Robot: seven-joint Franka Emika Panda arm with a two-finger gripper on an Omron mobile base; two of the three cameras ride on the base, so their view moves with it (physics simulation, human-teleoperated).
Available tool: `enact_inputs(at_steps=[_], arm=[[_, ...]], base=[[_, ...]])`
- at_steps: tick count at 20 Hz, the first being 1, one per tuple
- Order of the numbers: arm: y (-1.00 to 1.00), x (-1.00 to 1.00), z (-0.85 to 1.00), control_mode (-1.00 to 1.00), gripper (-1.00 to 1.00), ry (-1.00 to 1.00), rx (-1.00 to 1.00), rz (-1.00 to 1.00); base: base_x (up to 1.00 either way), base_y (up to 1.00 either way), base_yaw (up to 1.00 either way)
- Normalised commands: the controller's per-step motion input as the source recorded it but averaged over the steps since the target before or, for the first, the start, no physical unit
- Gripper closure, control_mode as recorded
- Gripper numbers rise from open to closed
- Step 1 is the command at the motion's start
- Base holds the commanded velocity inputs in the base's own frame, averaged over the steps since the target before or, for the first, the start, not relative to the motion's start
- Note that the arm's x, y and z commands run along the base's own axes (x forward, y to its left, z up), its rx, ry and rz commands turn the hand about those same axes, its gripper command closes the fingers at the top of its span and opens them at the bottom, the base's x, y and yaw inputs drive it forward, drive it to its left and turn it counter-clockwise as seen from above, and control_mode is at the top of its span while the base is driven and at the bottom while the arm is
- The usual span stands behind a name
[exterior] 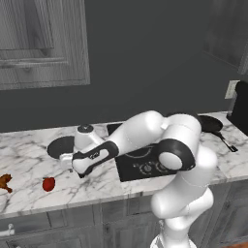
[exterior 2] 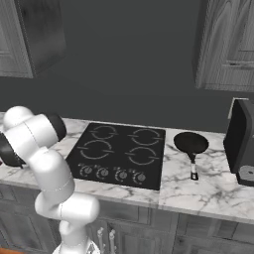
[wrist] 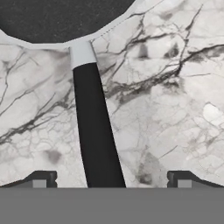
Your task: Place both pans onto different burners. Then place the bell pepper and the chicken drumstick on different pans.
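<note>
In the left base view the white arm reaches left across the marble bench (exterior: 29, 160), its hand low over the left frying pan (exterior: 59, 146), which lies on the bench left of the black cooktop (exterior: 138, 164). The red bell pepper (exterior: 48, 184) sits near the bench's front edge, and the chicken drumstick (exterior: 5, 182) lies further left at the picture's edge; both are apart from the pan. A second frying pan (exterior: 211, 124) rests on the bench to the right of the cooktop, handle toward the front. In the right base view that second pan (exterior 2: 190, 143) lies just right of the cooktop (exterior 2: 119, 155), whose four white burner rings (exterior 2: 142, 156) are bare. In the hand view the fingers (wrist: 112, 179) stand wide apart, straddling the black pan handle (wrist: 94, 131) without touching it; the pan's dark bowl (wrist: 61, 17) is at the top.
</note>
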Motion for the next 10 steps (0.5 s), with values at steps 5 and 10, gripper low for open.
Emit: enact_inputs(at_steps=[5,10], arm=[[0.0,0.0,-0.18,-1.0,-1.0,0.0,0.0,0.0],[0.01,0.0,-0.13,-1.0,-1.0,0.0,0.0,0.0]], base=[[0.0,0.0,0.0],[0.0,0.0,0.0]])
